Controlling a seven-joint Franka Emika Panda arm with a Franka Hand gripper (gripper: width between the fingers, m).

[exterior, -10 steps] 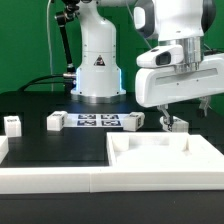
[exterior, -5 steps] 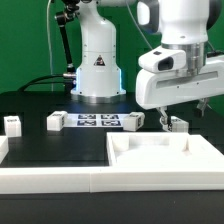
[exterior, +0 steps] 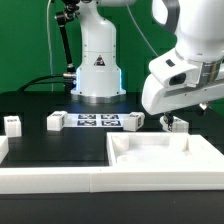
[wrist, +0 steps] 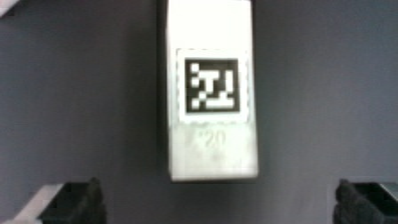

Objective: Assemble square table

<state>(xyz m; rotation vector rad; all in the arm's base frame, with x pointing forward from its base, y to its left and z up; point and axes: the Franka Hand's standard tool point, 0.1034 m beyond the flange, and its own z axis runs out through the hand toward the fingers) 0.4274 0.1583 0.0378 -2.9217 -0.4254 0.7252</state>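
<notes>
Wrist view: smooth white blocky leg (wrist: 217,150), square black-and-white tag (wrist: 215,85); dark fingers (wrist: 71,203) wide apart

Surface: black work table (exterior: 30,105), matte.
Back centre: robot base (exterior: 97,85) stands on it.
Frame centre: marker board (exterior: 97,121), lying flat.
Board ends: left-end leg (exterior: 57,121) and right-end leg (exterior: 133,121), just beside the board.
Far left: lone leg (exterior: 12,124), well apart.
Right of centre: fourth leg (exterior: 175,124).
Lower right: square table top (exterior: 118,150), rim up.
Bottom edge: long white rail (exterior: 50,180).
Wrist view: tagged leg (wrist: 217,90) lying flat, tag up.
</notes>
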